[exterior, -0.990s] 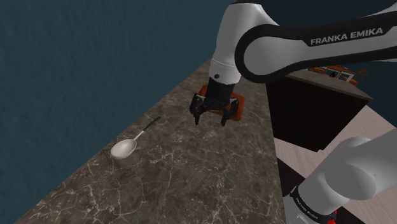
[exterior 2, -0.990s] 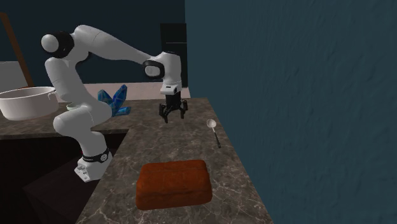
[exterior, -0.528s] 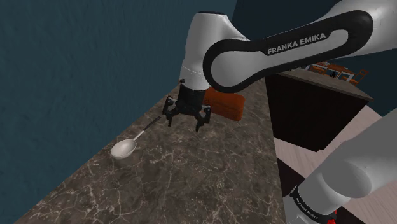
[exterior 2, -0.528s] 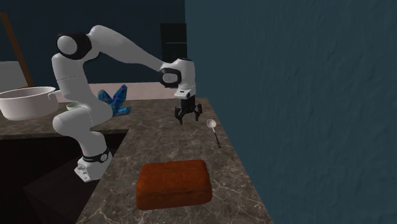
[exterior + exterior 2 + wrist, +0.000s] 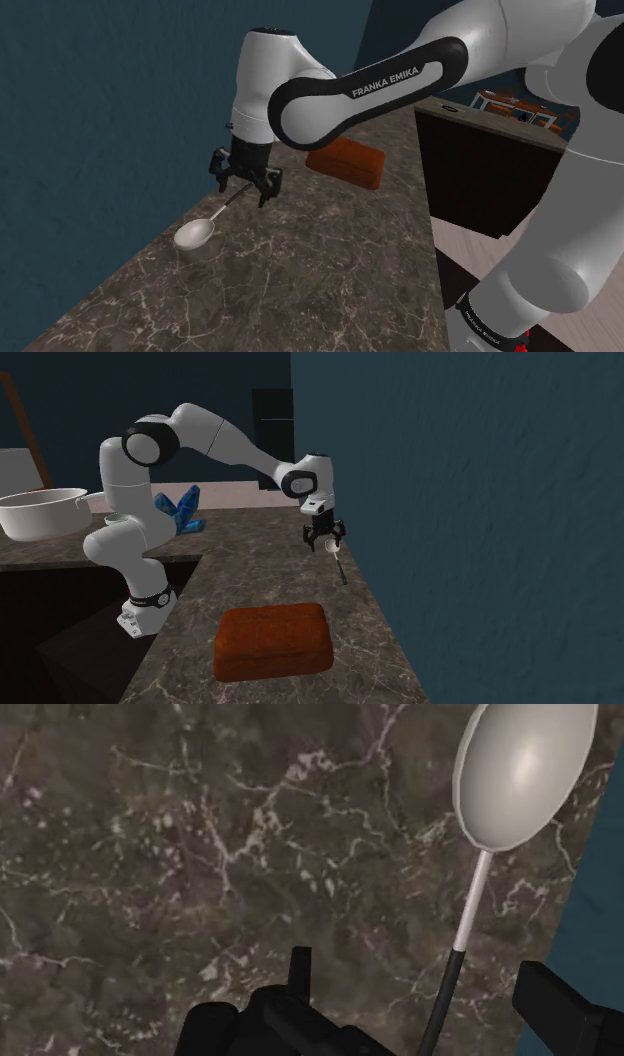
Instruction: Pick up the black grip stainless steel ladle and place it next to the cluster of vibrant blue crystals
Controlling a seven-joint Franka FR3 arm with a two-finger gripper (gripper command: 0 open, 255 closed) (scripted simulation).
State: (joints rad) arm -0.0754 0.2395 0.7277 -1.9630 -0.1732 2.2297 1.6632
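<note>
Two black fingers (image 5: 556, 1004) stand spread apart in the wrist view, and the dark grip of the ladle (image 5: 519, 774) runs between them without touching either, so we read the gripper (image 5: 420, 972) as open and holding nothing. We see the ladle lying flat on the dark, white-veined marble counter (image 5: 180, 854), its pale grey bowl pointing away from the hand and a thin light stem joining bowl to black grip. In the shoulder view the gripper (image 5: 242, 192) hangs low over the handle end, with the ladle (image 5: 196, 233) stretching toward that view's lower left, close to the counter's edge along the blue wall (image 5: 100, 90). From the second exterior view we find the gripper (image 5: 324, 542) near the wall too, the ladle (image 5: 341, 570) showing as a thin dark handle just below it. The cluster of blue crystals (image 5: 180, 514) sits well apart from the ladle, beyond the arm's base. A reddish-brown block (image 5: 274, 640) lies on the near counter, and a white pot (image 5: 40, 517) stands at that view's left.
</note>
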